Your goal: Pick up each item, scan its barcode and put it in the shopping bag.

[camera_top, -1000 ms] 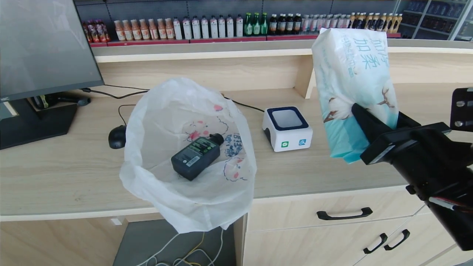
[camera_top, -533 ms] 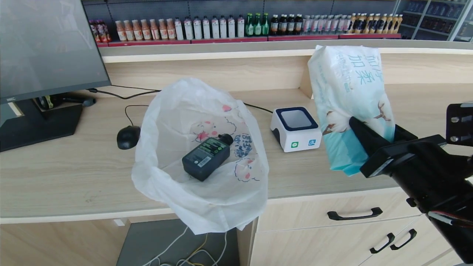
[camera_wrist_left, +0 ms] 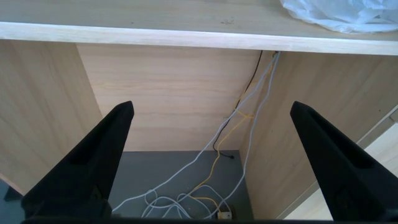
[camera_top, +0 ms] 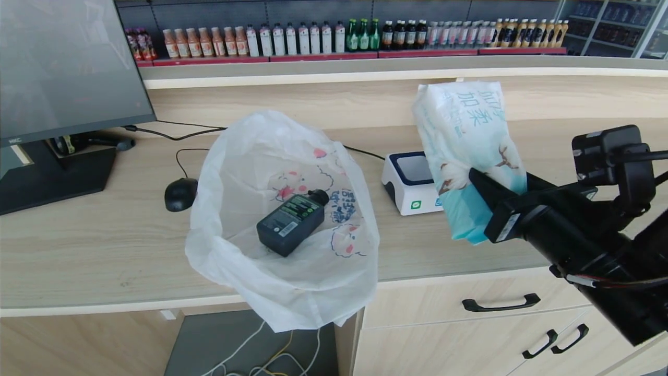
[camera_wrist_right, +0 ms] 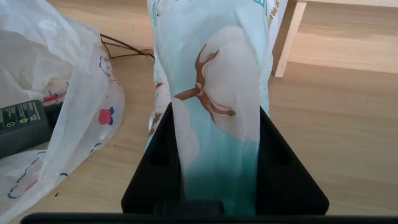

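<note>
My right gripper (camera_top: 503, 190) is shut on a white and teal tissue pack (camera_top: 466, 149), held upright above the counter, just right of the white scanner (camera_top: 409, 183) and partly covering it. In the right wrist view the tissue pack (camera_wrist_right: 214, 106) stands between the two black fingers (camera_wrist_right: 155, 155). The white shopping bag (camera_top: 282, 209) lies open on the counter at the middle, with a dark bottle (camera_top: 289, 222) inside it. The bag (camera_wrist_right: 56, 106) and the bottle (camera_wrist_right: 22, 124) also show beside the pack. My left gripper (camera_wrist_left: 211, 155) is open, in front of the counter, facing the cables underneath.
A monitor (camera_top: 68, 68) stands at the back left, with a black mouse (camera_top: 180, 194) and cables near it. A raised wooden ledge (camera_top: 334, 78) runs behind the counter. Drawers with black handles (camera_top: 501, 303) sit below the front edge. Cables (camera_wrist_left: 205, 186) hang under the counter.
The right gripper has carried the tissue pack leftward, so it now overlaps the scanner. The head camera shifted between the earliest frame and now. The bag and bottle stayed put.
</note>
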